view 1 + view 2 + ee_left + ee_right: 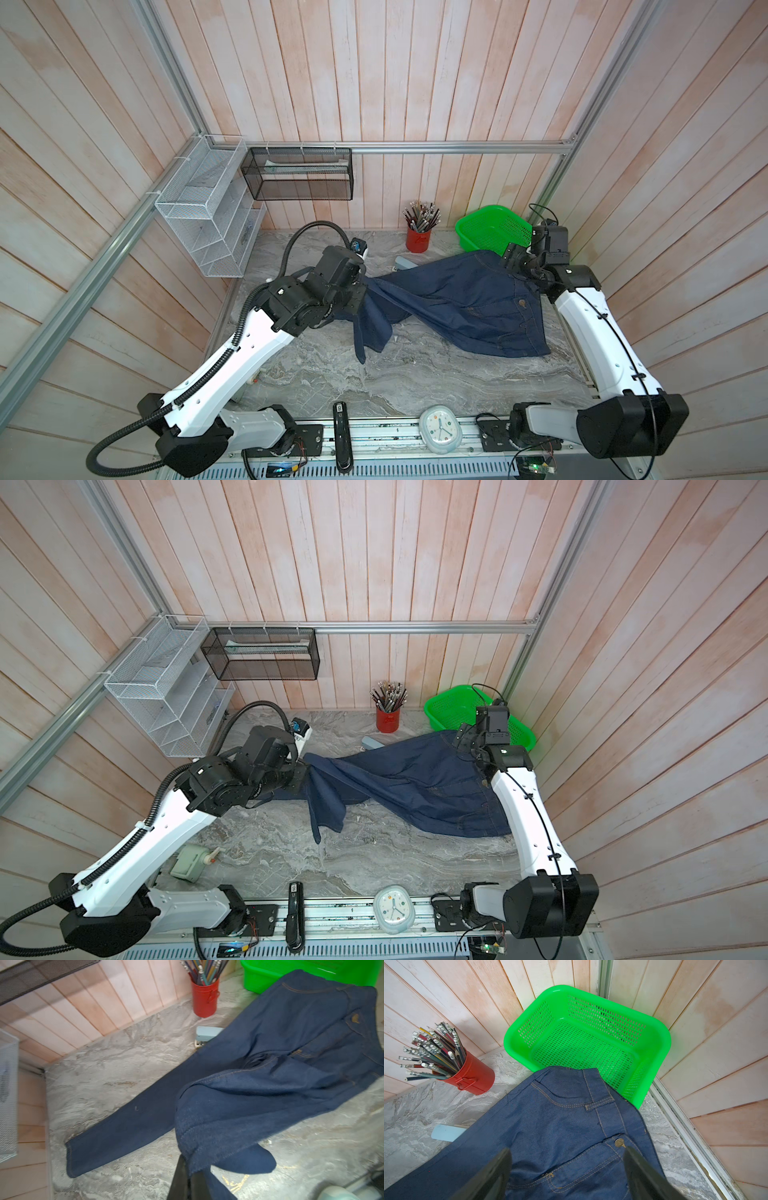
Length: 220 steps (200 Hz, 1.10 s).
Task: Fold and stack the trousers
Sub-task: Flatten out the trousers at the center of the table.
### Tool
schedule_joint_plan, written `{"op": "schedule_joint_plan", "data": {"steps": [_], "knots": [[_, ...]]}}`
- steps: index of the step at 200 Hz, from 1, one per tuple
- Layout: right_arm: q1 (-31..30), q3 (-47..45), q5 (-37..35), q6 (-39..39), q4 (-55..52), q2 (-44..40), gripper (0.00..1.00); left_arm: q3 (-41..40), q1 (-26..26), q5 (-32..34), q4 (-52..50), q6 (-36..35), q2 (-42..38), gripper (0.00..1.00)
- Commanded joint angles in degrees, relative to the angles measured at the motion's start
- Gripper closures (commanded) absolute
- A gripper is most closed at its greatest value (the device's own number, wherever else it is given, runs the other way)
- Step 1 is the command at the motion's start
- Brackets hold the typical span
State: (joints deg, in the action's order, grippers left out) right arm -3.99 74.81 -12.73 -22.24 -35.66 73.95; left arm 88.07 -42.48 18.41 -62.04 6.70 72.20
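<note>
The left fingers (179,1178) are pinched shut on a fold of one leg of the trousers (270,1043). The fold is lifted, so dark navy denim drapes off them. The other leg lies flat beside them on the grey marbled surface (415,374).

The right fingers (492,1172) stand wide apart over the waist and grasp nothing. The brass button (619,1142) and tan stitching sit just beside one. Beyond them the waistband overlaps the near rim of a green basket (660,1043). A red pencil cup (475,1078) stands near, and a pale blue object (446,1132) lies partly under the cloth. A plank wall (726,1084) runs close alongside.

A broad stretch of surface spreads nearward from both sets of fingers to a clock (441,428) and a black stapler (341,436).
</note>
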Motion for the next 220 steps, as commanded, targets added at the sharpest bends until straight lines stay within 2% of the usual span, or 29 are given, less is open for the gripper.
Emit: {"op": "schedule_joint_plan", "data": {"steps": [1, 38, 72, 87, 107, 119, 127, 140, 144, 175, 183, 186, 188, 197, 200, 202, 220], "knots": [[0.4, 0.6, -0.7, 1.2, -0.8, 0.3, 0.14, -4.3, 1.0, 1.8, 0.3, -6.3, -0.7, 1.00], [0.5, 0.3, -0.6, 1.3, -1.1, 0.6, 0.14, -14.0, 0.4, -2.7, 6.7, -12.5, -0.8, 1.00], [0.6, 0.5, -0.4, 1.3, -1.0, 0.9, 0.14, -16.0, -5.6, 6.8, 8.9, -14.9, 2.4, 1.00], [0.6, 0.8, -0.4, 1.3, -0.8, 1.2, 0.14, -14.6, -8.8, 8.0, 10.0, -15.5, 5.5, 1.00], [0.6, 1.2, -0.5, 1.3, -0.7, 1.7, 0.14, -13.4, -11.7, 3.8, 12.6, -14.7, 10.8, 0.98], [0.6, 1.4, -0.5, 1.3, -0.7, 1.9, 0.14, -13.1, -15.4, 1.2, 13.9, -13.9, 14.2, 0.95], [0.6, 1.5, -0.5, 1.3, -0.7, 1.9, 0.14, -12.9, -16.3, -0.4, 14.1, -13.0, 16.1, 0.89], [0.7, 1.9, -0.4, 1.5, -0.8, 1.9, 0.14, -12.8, -16.6, -3.1, 13.8, -11.3, 17.9, 0.62], [0.7, 2.1, -0.4, 1.5, -0.9, 1.9, 0.14, -12.9, -16.6, -3.4, 13.6, -10.9, 18.0, 0.57], [0.8, 3.0, 0.0, 1.5, -1.1, 1.7, 0.14, -12.6, -15.2, -1.8, 11.1, -5.6, 12.3, 0.39], [0.8, 3.2, 0.4, 1.4, -1.0, 1.7, 0.14, -12.1, -14.0, -2.5, 10.5, -3.4, 9.6, 0.26], [0.8, 3.4, 0.4, 1.3, -1.0, 1.7, 0.14, -12.1, -13.6, -2.8, 10.3, -2.8, 8.6, 0.15], [0.8, 3.4, 0.5, 1.3, -0.9, 1.8, 0.14, -12.1, -13.4, -2.9, 10.2, -2.7, 7.9, 0.12], [0.8, 3.4, 0.9, 1.0, -0.6, 1.6, 0.14, -12.3, -12.7, -3.7, 10.1, 1.1, 4.8, 0.09], [0.8, 3.4, 1.1, 0.9, -0.6, 1.6, 0.14, -12.5, -12.7, -4.0, 9.9, 2.1, 3.9, 0.02], [0.8, 3.4, 1.1, 0.8, -0.5, 1.6, 0.14, -12.6, -12.7, -4.3, 9.8, 2.8, 3.2, 0.00], [0.8, 3.3, 2.1, 0.3, 0.0, 1.7, 0.14, -14.1, -9.7, -5.7, 7.4, 10.9, -0.8, 0.00]]}}
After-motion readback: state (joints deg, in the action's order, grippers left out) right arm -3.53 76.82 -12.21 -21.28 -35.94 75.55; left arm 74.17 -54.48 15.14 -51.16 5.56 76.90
